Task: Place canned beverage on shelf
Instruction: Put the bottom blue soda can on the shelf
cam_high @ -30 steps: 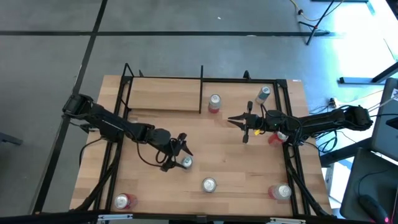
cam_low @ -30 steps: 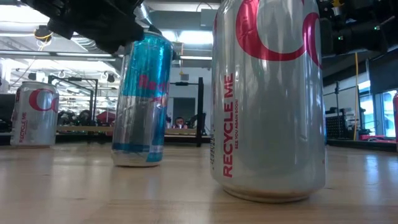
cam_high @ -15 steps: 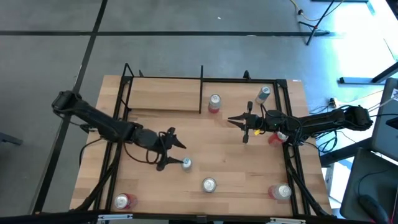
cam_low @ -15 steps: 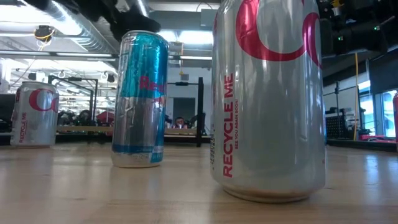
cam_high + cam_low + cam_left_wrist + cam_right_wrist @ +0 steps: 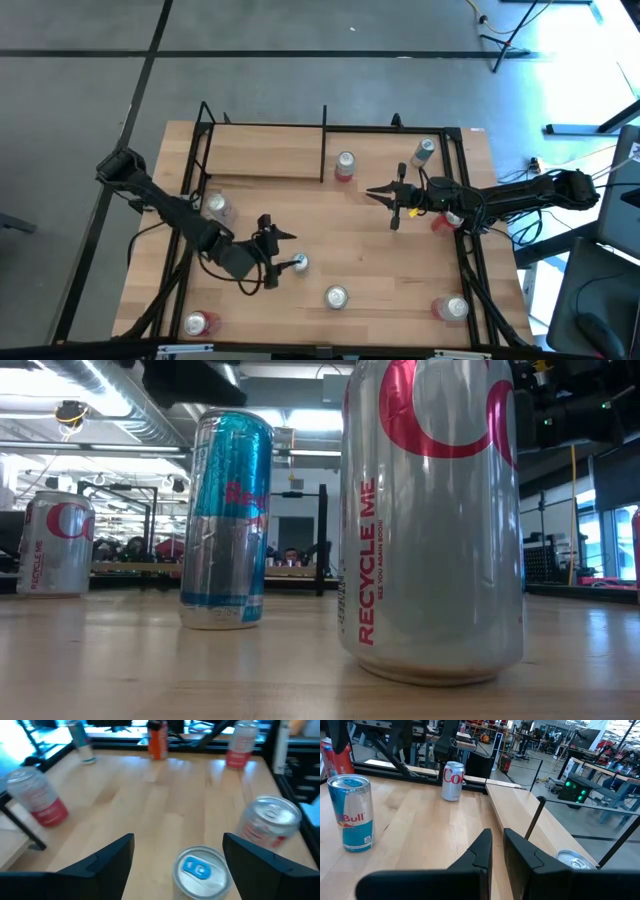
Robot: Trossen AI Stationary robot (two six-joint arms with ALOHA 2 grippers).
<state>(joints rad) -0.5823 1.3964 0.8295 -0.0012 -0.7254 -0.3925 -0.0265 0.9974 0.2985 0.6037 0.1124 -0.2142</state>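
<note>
Blue-tab can (image 5: 200,871) stands upright mid-table, just ahead of and between my spread left gripper (image 5: 177,855) fingers, so I sink lower, centre it w/ even gaps, squeeze its body, then lift to shelf (image 5: 262,158); right gripper (image 5: 372,191) idles pressed together.

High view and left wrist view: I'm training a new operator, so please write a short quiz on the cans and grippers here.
1. True or false: the right gripper is holding a can.
2. Multiple choice: the left gripper is open, with which can between its fingers? A) the slim can with the blue tab; B) a can standing on the raised plank; C) a can at the table's corner.
3. Fill in: no can stands yet on the ___.

Key: 1 false, it is shut and empty, out over the table. 2 A. 3 shelf.
</note>
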